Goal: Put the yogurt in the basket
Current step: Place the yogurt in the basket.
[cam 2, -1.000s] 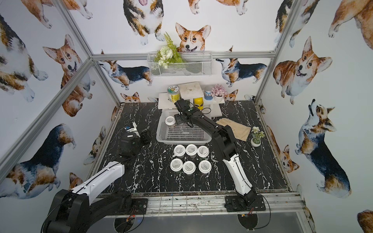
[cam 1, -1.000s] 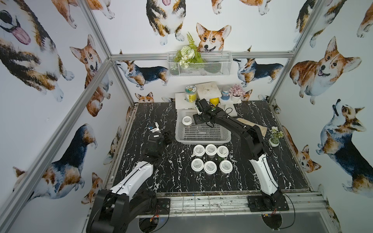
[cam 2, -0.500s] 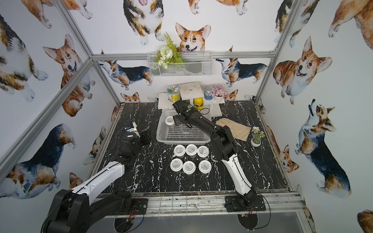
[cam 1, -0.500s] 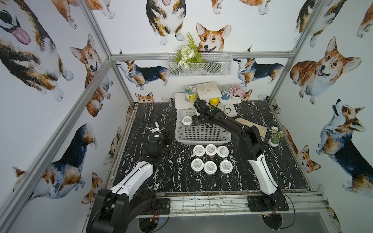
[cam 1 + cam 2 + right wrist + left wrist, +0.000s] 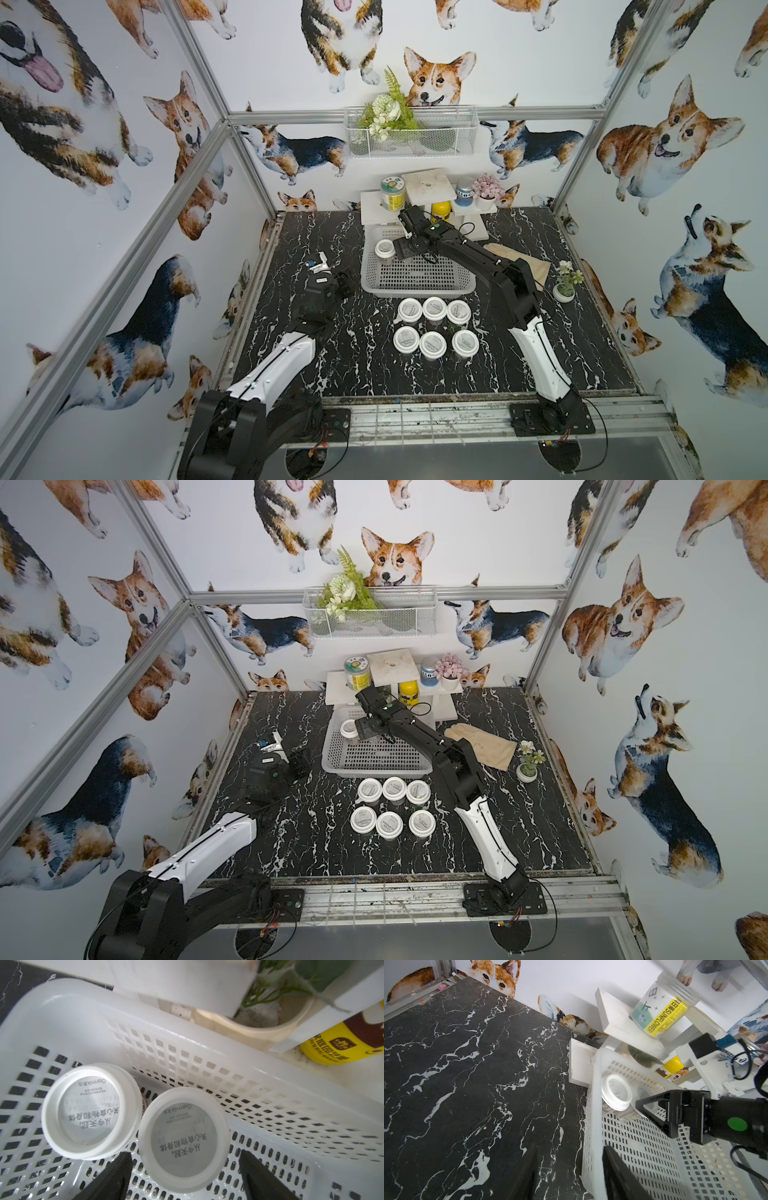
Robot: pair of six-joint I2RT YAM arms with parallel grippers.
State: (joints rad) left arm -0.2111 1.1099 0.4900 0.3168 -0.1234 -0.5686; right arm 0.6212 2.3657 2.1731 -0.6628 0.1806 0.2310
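right tool [image 5: 186, 1156] spread around a yogurt [image 5: 184, 1126] in the basket [image 5: 93, 1007], another yogurt [image 5: 89, 1111] just beside; left tool [image 5: 344, 281] half open.

Bright even light, warped edges, slight blur

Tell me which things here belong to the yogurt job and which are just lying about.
Job: yogurt cups, two already in the basket.
Lying about: jar, yellow bottle, glove, plant pot, wire basket.
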